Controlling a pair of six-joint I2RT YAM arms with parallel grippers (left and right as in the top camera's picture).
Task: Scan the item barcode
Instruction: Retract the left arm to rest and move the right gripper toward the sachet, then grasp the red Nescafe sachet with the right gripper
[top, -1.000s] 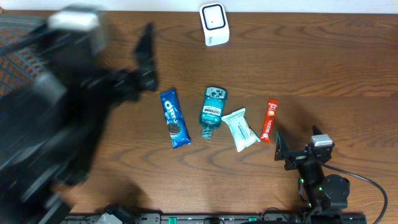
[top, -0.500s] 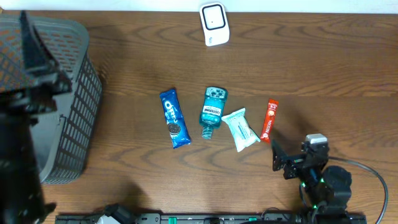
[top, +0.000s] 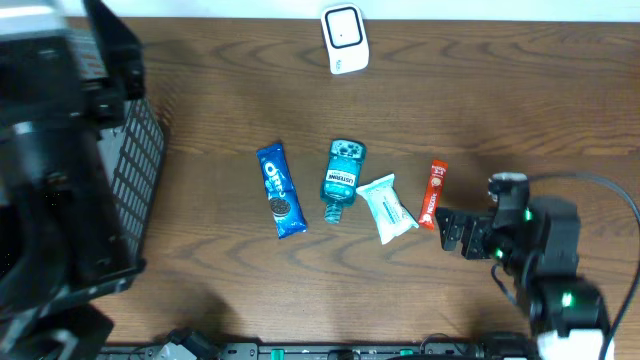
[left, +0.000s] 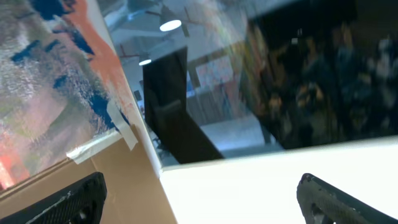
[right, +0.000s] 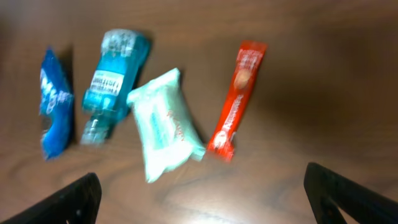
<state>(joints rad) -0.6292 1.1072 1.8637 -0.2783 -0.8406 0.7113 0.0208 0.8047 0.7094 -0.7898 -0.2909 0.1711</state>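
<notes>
Blue Oreo pack (top: 280, 190), teal Listerine bottle (top: 341, 178), white scanner (top: 344, 38)

Probably a mock shop checkout in a lab or office: a white barcode scanner (top: 345, 38) on a wooden surface (top: 500, 100), an Oreo pack (top: 280, 190) and mouthwash bottle (top: 341, 180) below it, a mesh basket (top: 140, 190) to its left, and blurred ceiling lights (left: 170, 25) overhead.

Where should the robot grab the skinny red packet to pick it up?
Probably pinch the red packet across its narrow width, near the middle, coming straight down from above. It lies flat and is long and thin, so its long sides fit between the open right gripper. Its lower end sits close to the white pack, so avoid that end.
</notes>
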